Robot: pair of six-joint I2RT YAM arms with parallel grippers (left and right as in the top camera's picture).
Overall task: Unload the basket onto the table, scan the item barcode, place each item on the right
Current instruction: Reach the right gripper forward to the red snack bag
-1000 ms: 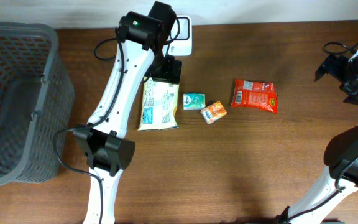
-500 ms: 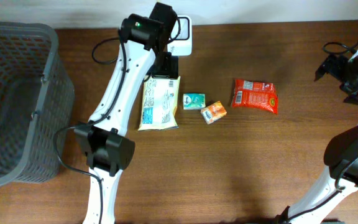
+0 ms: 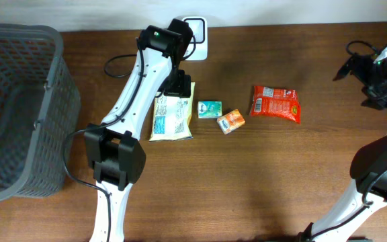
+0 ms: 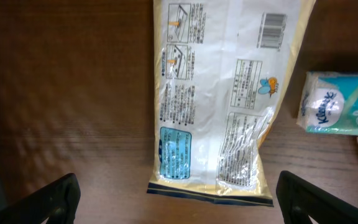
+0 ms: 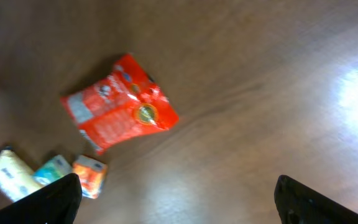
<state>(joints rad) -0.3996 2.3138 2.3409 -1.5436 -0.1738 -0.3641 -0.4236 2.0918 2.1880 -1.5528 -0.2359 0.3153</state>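
A pale yellow snack packet [image 3: 172,117] lies face down on the wooden table, and its printed barcode [image 4: 273,29] shows near the far end in the left wrist view. My left gripper [image 3: 179,85] hovers over the packet's far end, open and holding nothing. In its own view the gripper [image 4: 178,194] has the packet [image 4: 222,112] lying between the spread fingers. My right gripper [image 3: 365,75] hangs open at the far right, well away from the items, and its wrist view shows the gripper [image 5: 178,199] empty above the table.
A teal tissue pack [image 3: 209,109], a small orange box [image 3: 231,121] and a red packet [image 3: 275,103] lie in a row right of the yellow packet. A grey mesh basket [image 3: 19,107] stands at the left edge. A white device [image 3: 197,33] sits at the back.
My left arm has swung a little right and its gripper has come down towards the yellow packet's far end. My right gripper has shifted slightly. Both stay open.
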